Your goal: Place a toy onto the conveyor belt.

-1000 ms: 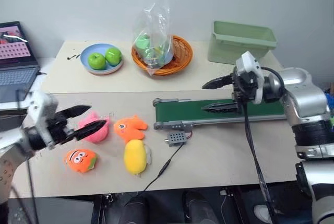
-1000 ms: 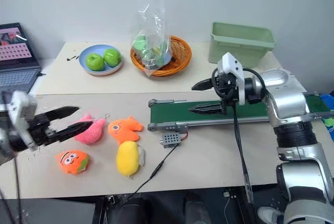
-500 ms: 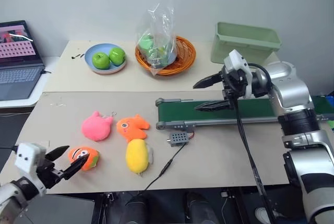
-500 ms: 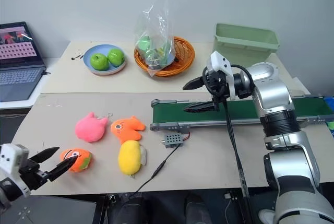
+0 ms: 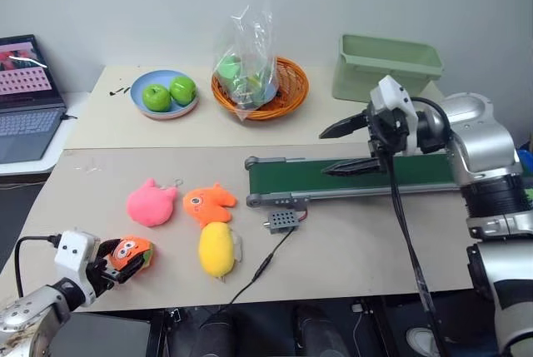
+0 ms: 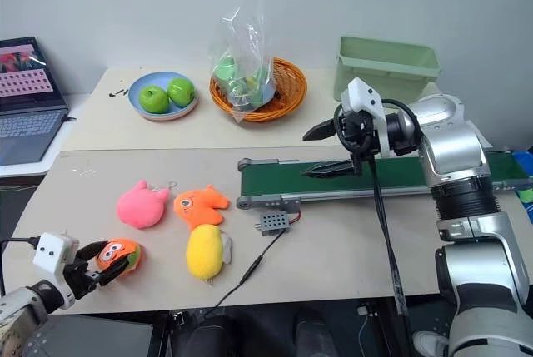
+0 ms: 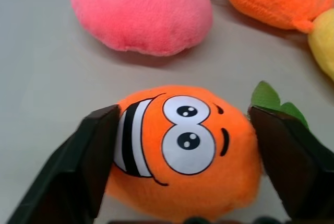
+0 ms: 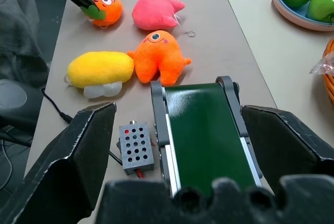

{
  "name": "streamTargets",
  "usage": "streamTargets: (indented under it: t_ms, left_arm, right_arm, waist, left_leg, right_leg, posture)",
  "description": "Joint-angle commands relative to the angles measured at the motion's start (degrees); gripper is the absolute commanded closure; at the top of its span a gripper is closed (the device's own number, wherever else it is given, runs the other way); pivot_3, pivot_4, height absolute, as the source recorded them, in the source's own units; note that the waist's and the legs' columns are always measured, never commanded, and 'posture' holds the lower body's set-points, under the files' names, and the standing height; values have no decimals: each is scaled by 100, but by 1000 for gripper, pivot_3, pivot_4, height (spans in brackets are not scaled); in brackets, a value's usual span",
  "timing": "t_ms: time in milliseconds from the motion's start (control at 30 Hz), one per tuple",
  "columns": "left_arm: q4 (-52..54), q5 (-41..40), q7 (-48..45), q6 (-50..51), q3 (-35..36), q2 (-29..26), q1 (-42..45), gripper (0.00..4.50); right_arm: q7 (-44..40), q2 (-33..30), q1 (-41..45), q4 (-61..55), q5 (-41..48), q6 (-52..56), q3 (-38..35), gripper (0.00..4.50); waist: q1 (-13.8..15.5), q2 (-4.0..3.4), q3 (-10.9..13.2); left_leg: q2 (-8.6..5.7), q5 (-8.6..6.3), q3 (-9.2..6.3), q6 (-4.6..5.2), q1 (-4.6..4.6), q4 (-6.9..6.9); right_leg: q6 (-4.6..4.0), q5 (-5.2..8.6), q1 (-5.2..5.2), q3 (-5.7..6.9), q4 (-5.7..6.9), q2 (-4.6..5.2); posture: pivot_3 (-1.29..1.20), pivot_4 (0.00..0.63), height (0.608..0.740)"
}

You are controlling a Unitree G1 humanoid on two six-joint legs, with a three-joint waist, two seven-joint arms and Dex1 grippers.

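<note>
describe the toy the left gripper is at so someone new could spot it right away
On the beige table, look at the cluster of four plush toys left of the conveyor belt. The toy is the one nearest the table's front edge, between the left gripper's fingers. It alone is a round orange ball with big eyes, white-and-black stripes and a green leaf.

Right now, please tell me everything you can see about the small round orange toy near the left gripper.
The toy is a small round ball of soft orange plush. Its face has two large white eyes with black pupils and a patch of white and black stripes beside them. A green leaf sticks out on one side. It rests on the beige table, near the front edge, apart from the pink plush and the yellow plush. The left gripper has one black finger on each side of it, touching or nearly touching.
</note>
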State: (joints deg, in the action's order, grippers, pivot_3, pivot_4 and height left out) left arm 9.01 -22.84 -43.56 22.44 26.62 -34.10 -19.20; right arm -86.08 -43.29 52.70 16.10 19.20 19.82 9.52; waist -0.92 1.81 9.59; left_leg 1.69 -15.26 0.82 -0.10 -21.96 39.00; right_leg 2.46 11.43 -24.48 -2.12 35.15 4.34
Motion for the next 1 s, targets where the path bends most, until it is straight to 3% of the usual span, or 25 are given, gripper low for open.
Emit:
streamTargets:
  t_ms: [33, 67, 300, 400, 567, 767, 1000]
  left_arm:
    - [-12, -47, -125, 11, -142, -75, -3, 2143]
    - [-14, -32, -108, 25, -157, -84, 22, 2496]
    - [455, -152, -24, 221, -48, -158, 34, 2496]
    - [1407, -890, -86, 841, 491, -391, -37, 2496]
    - [2009, -1574, 252, 1481, 713, -1017, 1045, 2496]
    - [1769, -1435, 469, 1780, -596, -1303, 2873, 2496]
    - [388, -628, 108, 1184, -2184, -822, 4712, 2496]
  right_arm:
    - [24, -150, 4, -207, 49, 54, -248, 0]
    - [27, -156, 3, -209, 47, 55, -249, 0]
    - [9, -172, 8, -131, 5, -12, -233, 0]
    - [-5, -165, 57, -22, -43, -86, -218, 0]
    - [17, -98, 67, -37, -35, -50, -214, 0]
    - [109, -192, -79, -297, 54, 112, -340, 0]
    - [426, -505, -545, -923, 197, 494, -666, 0]
  waist:
    - [3, 0, 0]
    - [4, 0, 0]
    - [5, 0, 0]
    - [4, 2, 1]
    - [55, -1, 3]
    - [21, -2, 3]
    - [27, -1, 3]
  left_leg:
    - [0, 0, 0, 0, -1, 0]
    - [-1, 0, 0, 0, -1, 0]
    - [0, 0, 0, 0, -2, 0]
    - [1, 0, -2, 0, -6, 0]
    - [0, 1, -9, -1, -5, 0]
    - [-5, 2, -10, -3, -4, 0]
    - [-7, 2, -10, -3, -12, 0]
  right_leg:
    - [0, 0, 0, 0, -1, 1]
    - [0, 0, 0, 0, -1, 1]
    - [0, 0, 0, 0, -1, 1]
    - [0, 0, -2, 1, -4, 1]
    - [-1, 0, -4, 6, 6, 1]
    - [0, -4, 7, 5, -4, -1]
    - [0, -4, 4, 6, -4, -3]
  posture:
    - [0, 150, 740]
    - [0, 150, 740]
    - [0, 150, 740]
    - [0, 150, 740]
    - [0, 150, 740]
    - [0, 150, 740]
    - [0, 150, 740]
